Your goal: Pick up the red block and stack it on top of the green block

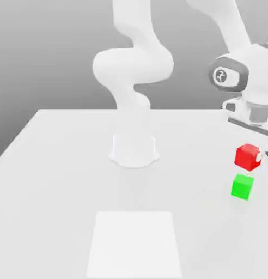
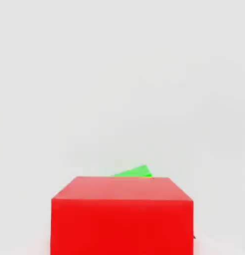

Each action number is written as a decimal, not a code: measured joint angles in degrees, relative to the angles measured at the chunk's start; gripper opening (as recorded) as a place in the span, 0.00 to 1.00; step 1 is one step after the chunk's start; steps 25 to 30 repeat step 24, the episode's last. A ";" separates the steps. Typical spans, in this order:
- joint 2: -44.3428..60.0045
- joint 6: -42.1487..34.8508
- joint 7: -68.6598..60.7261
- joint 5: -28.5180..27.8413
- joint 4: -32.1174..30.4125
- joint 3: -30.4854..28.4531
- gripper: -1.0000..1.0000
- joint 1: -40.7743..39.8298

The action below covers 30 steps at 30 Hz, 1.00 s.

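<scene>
A white, round robot base (image 1: 134, 150) is seen standing on the flat white table (image 1: 54, 163), with a paler square patch (image 1: 135, 244) lying nearer the camera than that base. Well to the exterior view's right of the base, the small bright red plain cube (image 1: 247, 156) is held off the table in the narrowly closed two-finger gripper (image 1: 255, 158). The small bright green plain cube (image 1: 242, 187) rests on the table just below the red cube, apart from it. In the hand view, the red cube (image 2: 122, 216) is seen close up, the green cube (image 2: 134, 172) peeking past its far edge.

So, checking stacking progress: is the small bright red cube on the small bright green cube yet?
Not yet. The small bright red cube hangs in the gripper, above the small bright green cube, with a gap.
</scene>
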 joint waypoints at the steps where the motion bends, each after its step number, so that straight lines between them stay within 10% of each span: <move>1: 0.46 0.48 0.66 -0.73 0.02 0.27 0.00 -0.22; 21: 13.41 9.39 18.27 -25.39 0.68 -3.10 0.00 -2.16; 30: 14.93 10.73 19.01 -26.35 0.76 -9.10 0.00 3.57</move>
